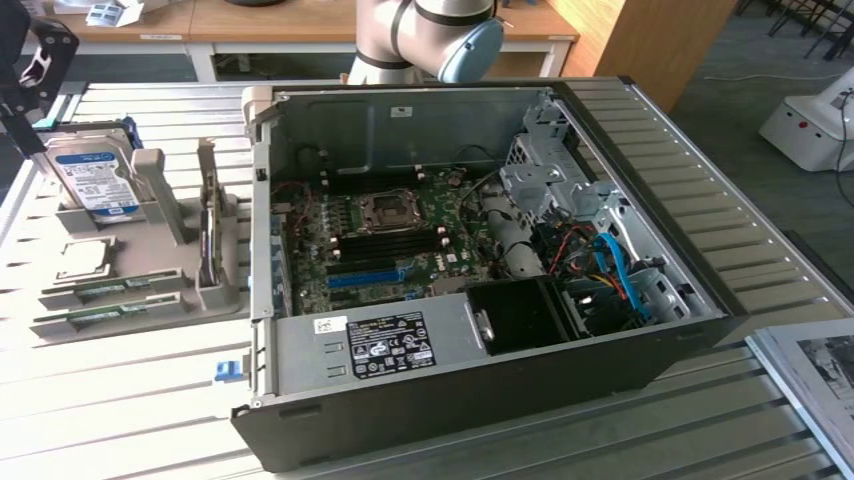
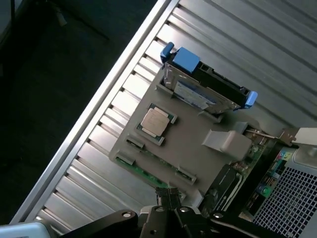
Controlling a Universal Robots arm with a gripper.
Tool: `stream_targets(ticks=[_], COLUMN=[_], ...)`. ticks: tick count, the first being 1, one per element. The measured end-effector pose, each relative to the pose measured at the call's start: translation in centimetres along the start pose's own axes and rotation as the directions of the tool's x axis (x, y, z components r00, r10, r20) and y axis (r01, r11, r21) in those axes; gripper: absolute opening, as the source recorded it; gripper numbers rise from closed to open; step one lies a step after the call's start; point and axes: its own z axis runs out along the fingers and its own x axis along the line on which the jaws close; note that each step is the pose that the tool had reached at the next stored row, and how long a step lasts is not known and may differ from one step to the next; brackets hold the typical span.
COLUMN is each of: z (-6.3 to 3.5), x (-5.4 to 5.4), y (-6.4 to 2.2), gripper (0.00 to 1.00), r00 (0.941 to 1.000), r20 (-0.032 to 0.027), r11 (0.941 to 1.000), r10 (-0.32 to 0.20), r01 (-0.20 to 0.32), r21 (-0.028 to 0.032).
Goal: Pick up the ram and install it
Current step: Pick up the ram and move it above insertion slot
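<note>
The ram (image 1: 104, 289) is a thin green stick lying in the low slots at the front of a grey holder tray (image 1: 160, 310), with a second green stick (image 1: 96, 316) beside it. From the wrist, the ram (image 2: 143, 172) runs along the tray's edge. My gripper (image 2: 171, 197) hangs above that end of the tray, fingers shut together with nothing between them and not touching the stick. A dark part of my tool (image 1: 30, 90) shows at the exterior view's upper left, above the tray.
An open computer case (image 1: 694, 310) lies at the centre, its motherboard (image 1: 387, 245) with dark memory slots and a blue slot (image 1: 363, 278) exposed. The tray also carries a hard drive (image 1: 96, 180), a processor chip (image 2: 156, 120) and an upright card (image 1: 207, 220).
</note>
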Motion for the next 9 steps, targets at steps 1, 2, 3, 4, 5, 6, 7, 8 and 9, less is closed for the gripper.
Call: stream_targets(ticks=[1, 2, 3, 4, 5, 6, 7, 8, 9], z=[-0.01, 0.00, 0.00, 0.00, 0.00, 0.00, 0.00, 0.00, 0.00], x=[0.00, 0.00, 0.00, 0.00, 0.00, 0.00, 0.00, 0.00, 0.00], y=[0.00, 0.00, 0.00, 0.00, 0.00, 0.00, 0.00, 0.00, 0.00], gripper=[0.10, 0.10, 0.10, 0.10, 0.10, 0.10, 0.10, 0.10, 0.10], r00=[0.9999, 0.9996, 0.9991, 0.9984, 0.9976, 0.9965, 0.9952, 0.9935, 0.9918], r20=[-0.0007, -0.0012, -0.0018, -0.0024, -0.0029, -0.0036, -0.0041, -0.0048, -0.0055], r11=[0.9999, 0.9996, 0.9991, 0.9984, 0.9976, 0.9965, 0.9952, 0.9935, 0.9918], r10=[-0.014, -0.028, -0.043, -0.057, -0.070, -0.084, -0.098, -0.113, -0.128], r01=[0.014, 0.028, 0.043, 0.057, 0.070, 0.084, 0.098, 0.113, 0.128], r21=[0.0005, 0.0009, 0.0014, 0.0018, 0.0022, 0.0026, 0.0030, 0.0034, 0.0038])
